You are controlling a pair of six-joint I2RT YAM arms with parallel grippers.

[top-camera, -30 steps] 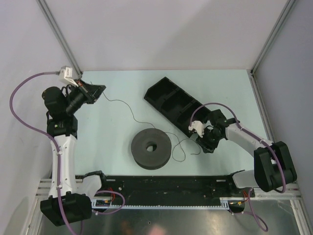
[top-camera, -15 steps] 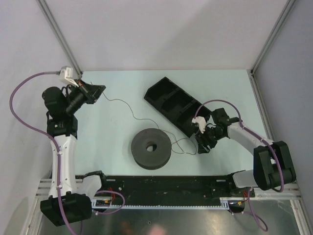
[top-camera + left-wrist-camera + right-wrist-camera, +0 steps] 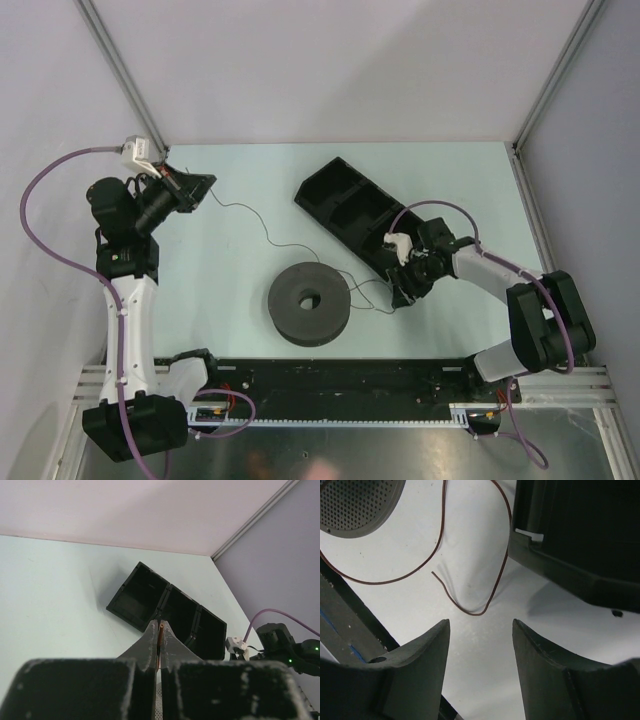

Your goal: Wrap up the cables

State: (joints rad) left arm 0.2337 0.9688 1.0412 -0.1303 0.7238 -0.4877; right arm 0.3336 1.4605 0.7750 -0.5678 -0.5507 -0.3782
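Observation:
The cable (image 3: 268, 238) is a thin dark wire running from my left gripper (image 3: 207, 187) across the table to the dark grey spool (image 3: 290, 305), then on in loose loops to the right. In the left wrist view my left gripper (image 3: 160, 626) is shut on the cable's coppery end (image 3: 161, 632). My right gripper (image 3: 400, 296) sits low to the right of the spool, at the black tray's near end. In the right wrist view it (image 3: 480, 625) stands open with nothing between its fingers, and a cable loop (image 3: 476, 613) and free end lie just ahead of the tips.
The black three-compartment tray (image 3: 580, 545) lies diagonally, its near end close to my right gripper. The spool's perforated flange (image 3: 355, 502) shows ahead on the left. A black rail (image 3: 340, 375) runs along the near table edge. Grey walls close in the back and sides.
My right gripper has moved left toward the tray's near end and the cable loops, and stands wider open than a second ago. The loops have shifted and shrunk. The left arm has not moved.

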